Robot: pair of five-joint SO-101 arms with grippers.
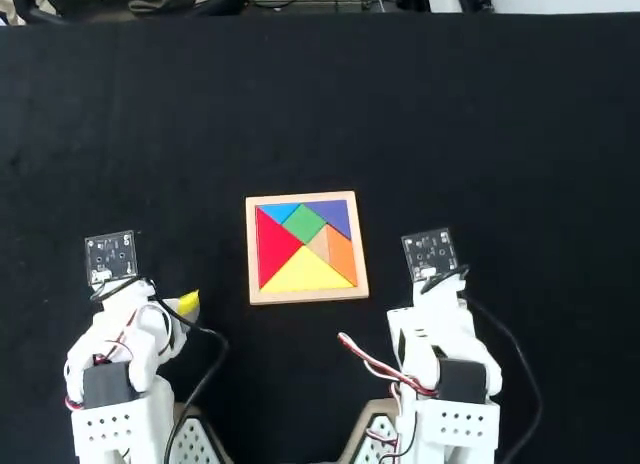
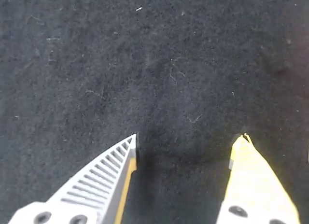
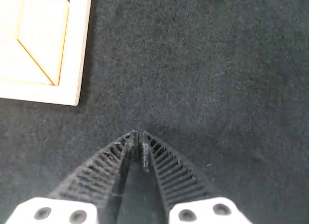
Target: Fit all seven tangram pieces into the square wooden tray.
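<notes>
Seven bright tangram pieces (image 1: 277,250) — snug inside wooden tray (image 1: 308,297)

The square wooden tray (image 1: 307,297) lies mid-frame in the high view on the black cloth-covered table (image 1: 500,134). Inside it, the red triangular piece (image 1: 273,249) lies left, the yellow triangular piece (image 1: 308,275) at the bottom and the blue triangular piece (image 1: 337,216) upper right. The white-and-yellow left claw (image 2: 188,139) is lower left of the tray and the black ribbed right claw (image 3: 140,136) lower right, both apart from it.
</notes>
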